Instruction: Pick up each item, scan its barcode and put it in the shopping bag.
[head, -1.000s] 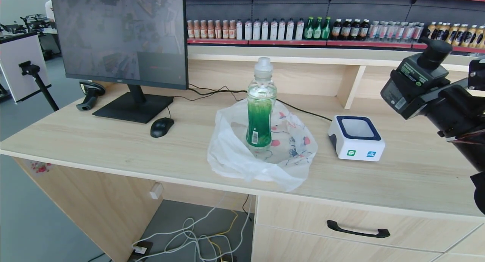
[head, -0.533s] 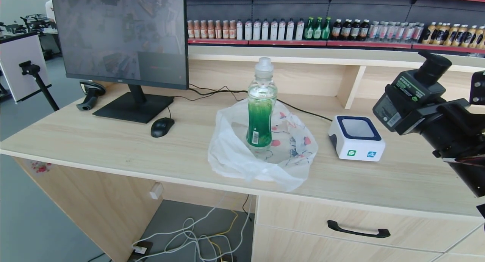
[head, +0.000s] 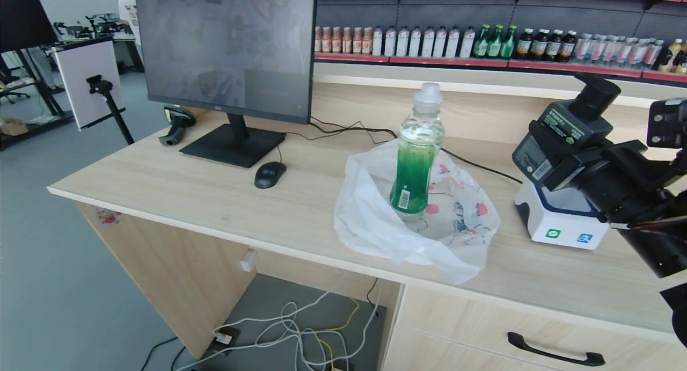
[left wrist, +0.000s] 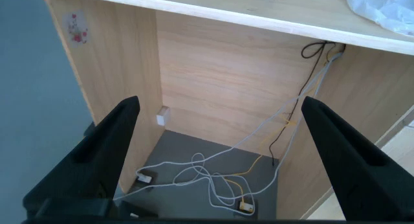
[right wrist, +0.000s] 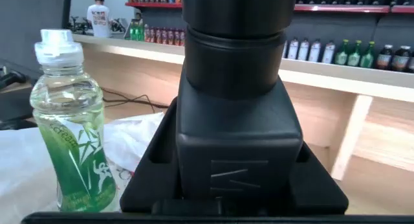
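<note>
A black bottle (head: 564, 136) with a barcode label hangs tilted just above the white, blue-rimmed scanner (head: 561, 226), partly hiding it. My right gripper (head: 601, 169) is shut on this bottle, whose dark body (right wrist: 236, 120) looms close in the right wrist view. A clear bottle with a green label (head: 414, 156) stands upright inside the white shopping bag (head: 375, 226) at the desk's middle; it appears again as the green bottle (right wrist: 71, 127) to the side of the held one. My left gripper (left wrist: 220, 114) hangs open out in front of and above the desk edge, facing floor cables.
A monitor (head: 228, 49), a mouse (head: 270, 174) and a handheld scanner (head: 176, 125) occupy the left of the wooden desk (head: 214, 199). A cable (head: 477, 167) runs behind the bag. Shelves of bottles (head: 483, 41) line the back. A drawer handle (head: 555, 349) sits below.
The head camera has swung, shifting the whole picture rightward. My right gripper has carried the black bottle down and leftward until it hangs over the scanner. The green bottle and bag stay put.
</note>
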`<state>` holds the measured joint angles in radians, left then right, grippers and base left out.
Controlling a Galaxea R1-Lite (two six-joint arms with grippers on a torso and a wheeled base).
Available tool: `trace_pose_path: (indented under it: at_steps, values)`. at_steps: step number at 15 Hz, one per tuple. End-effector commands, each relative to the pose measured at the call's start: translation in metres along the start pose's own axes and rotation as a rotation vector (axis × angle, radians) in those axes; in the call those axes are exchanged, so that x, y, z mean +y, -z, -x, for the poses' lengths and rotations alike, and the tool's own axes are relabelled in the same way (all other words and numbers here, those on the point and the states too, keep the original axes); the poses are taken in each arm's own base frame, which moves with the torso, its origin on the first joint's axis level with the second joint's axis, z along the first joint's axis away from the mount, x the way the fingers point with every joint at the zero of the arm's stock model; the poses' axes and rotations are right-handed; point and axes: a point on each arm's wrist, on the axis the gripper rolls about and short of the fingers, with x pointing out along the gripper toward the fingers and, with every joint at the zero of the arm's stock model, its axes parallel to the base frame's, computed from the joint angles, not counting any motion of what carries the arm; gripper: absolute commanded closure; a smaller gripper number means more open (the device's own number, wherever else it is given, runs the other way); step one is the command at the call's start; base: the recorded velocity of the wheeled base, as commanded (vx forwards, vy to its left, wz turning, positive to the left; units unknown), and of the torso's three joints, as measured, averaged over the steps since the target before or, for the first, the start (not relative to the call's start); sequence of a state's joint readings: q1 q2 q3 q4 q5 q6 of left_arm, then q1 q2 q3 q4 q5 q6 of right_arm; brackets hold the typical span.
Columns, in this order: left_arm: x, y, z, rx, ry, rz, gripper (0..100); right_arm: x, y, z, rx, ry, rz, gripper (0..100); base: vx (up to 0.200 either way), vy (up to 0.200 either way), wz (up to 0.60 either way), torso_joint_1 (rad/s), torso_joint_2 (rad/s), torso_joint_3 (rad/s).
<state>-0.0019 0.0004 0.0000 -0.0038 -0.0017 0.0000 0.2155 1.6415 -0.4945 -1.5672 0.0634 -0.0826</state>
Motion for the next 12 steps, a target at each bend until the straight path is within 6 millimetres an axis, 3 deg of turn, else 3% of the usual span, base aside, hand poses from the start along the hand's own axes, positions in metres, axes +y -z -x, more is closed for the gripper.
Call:
trace_pose_path:
  at_steps: [1, 5, 12]
  values:
    - [0.0, 0.0, 0.0, -0.001, -0.001, 0.0, 0, 0.0, 0.001, -0.001, 0.0, -0.002, 0.003, 100, 0.0, 0.0, 0.6, 0.002, 0.01, -0.002]
    - [0.0, 0.0, 0.0, -0.001, -0.001, 0.0, 0, 0.007, 0.011, 0.004, 0.045, -0.027, -0.001, 100, 0.0, 0.0, 0.0, 0.0, 0.0, 0.0]
    - [0.0, 0.0, 0.0, -0.001, -0.001, 0.002, 0, 0.015, 0.059, -0.009, 0.183, -0.055, -0.01, 100, 0.0, 0.0, 0.0, 0.0, 0.0, 0.0]
